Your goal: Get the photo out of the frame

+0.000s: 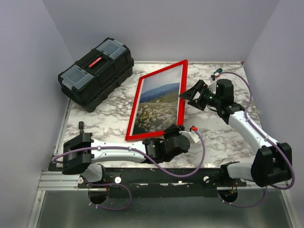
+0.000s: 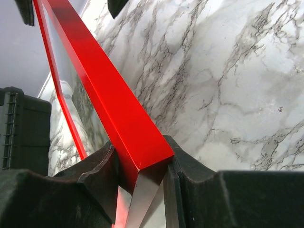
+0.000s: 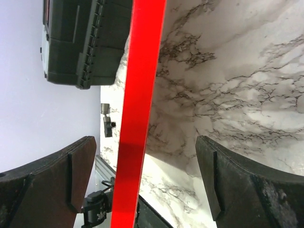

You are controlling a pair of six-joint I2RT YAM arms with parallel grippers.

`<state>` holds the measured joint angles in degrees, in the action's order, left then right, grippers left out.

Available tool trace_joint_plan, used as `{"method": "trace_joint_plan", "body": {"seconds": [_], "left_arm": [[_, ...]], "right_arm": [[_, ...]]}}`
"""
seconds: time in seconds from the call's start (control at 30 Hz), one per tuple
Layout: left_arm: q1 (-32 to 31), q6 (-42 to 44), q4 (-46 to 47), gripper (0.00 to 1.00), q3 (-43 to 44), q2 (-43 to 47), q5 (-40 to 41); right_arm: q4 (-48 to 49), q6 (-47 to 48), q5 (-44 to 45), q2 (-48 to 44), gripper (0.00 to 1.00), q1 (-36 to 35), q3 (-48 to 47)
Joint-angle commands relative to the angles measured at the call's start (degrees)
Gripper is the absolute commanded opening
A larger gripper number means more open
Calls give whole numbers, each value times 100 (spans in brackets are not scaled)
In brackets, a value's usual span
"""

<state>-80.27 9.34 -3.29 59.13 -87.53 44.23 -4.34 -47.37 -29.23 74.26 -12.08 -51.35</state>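
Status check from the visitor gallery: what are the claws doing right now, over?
Left gripper shut on frame corner. Right gripper open, astride frame's right edge. Photo not yet out. Toolbox far left, blocking neither gripper.

white marble-veined tabletop (image 1: 223, 137) boxed in by plain lavender-grey walls (image 1: 156, 28), black toolbox (image 1: 96, 72) at far left.

Bright, even, diffuse light — soft faint shadows on the table (image 1: 104, 123), wrist-view foregrounds slightly blurred.
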Motion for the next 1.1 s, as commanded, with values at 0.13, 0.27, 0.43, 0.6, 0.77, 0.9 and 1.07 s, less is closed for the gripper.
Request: {"method": "trace_joint_plan", "body": {"seconds": [0.13,0.27,0.43,0.6,0.77,0.9,1.07], "left_arm": [[-21,-1461,-14,0,98,220,-722],[-16,-1520,-70,0,140,233,-762],[-16,-1532,-133,0,159,324,-862],[-17,-1673,-188,44,133,581,-1146],[-22,-1673,-481,87,152,1115,-1536],[-21,-1710,-956,98,216,1885,-1934],[169,-1841,-1559,98,294,2921,-1941]], "right_arm": [[161,-50,-35,113,93,-222,-153],[3,14,338,357,79,-476,-353],[-406,277,854,513,49,-724,-770],[-1028,631,1451,515,17,-858,-1178],[-1731,1113,1909,426,1,-858,-1662],[-2435,1655,2463,242,0,-858,-2115],[-3617,2265,3308,190,0,-853,-3004]]}}
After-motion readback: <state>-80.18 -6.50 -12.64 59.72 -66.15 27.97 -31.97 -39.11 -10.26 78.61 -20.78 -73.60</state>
